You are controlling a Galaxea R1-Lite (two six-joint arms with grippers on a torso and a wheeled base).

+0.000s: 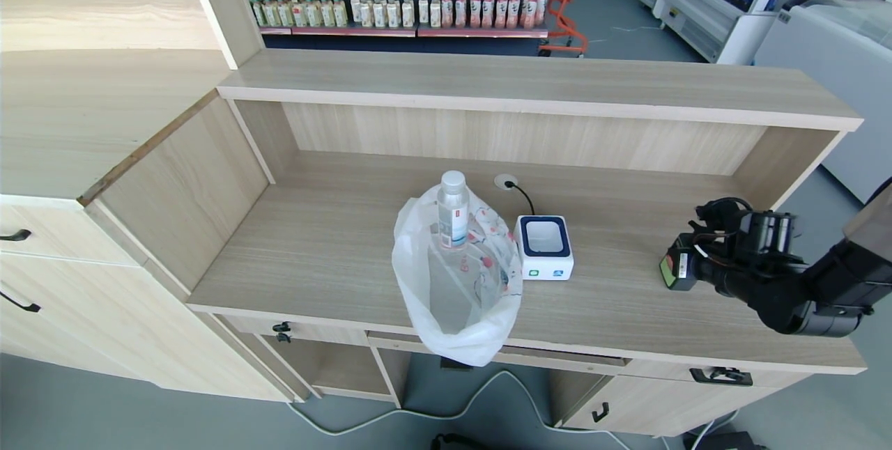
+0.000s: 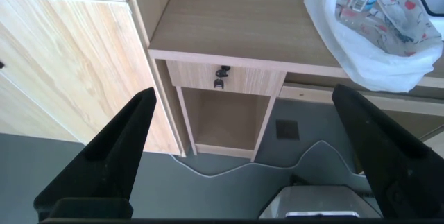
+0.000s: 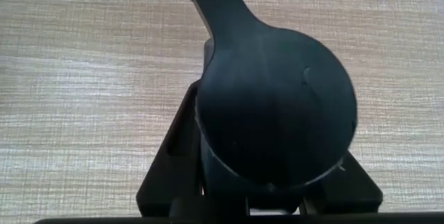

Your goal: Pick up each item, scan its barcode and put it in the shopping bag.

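Right gripper (image 1: pixel 686 265) jaws clamp a dark round container (image 3: pixel 277 106) over the wooden counter (image 1: pixel 627 300), likely for scanning; left gripper (image 2: pixel 244 93) jaws wide.

Head camera looks steeply down over the whole counter (image 1: pixel 627 297). Left wrist camera, lower, shares its front edge and the bag (image 2: pixel 361 54), upper right. Right wrist camera faces the counter closely.

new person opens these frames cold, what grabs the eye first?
The white shopping bag at the front edge of the counter, with a clear bottle standing up out of it and the white barcode scanner just to its right. Then the right claw over the counter's right end, shut on a dark round item.
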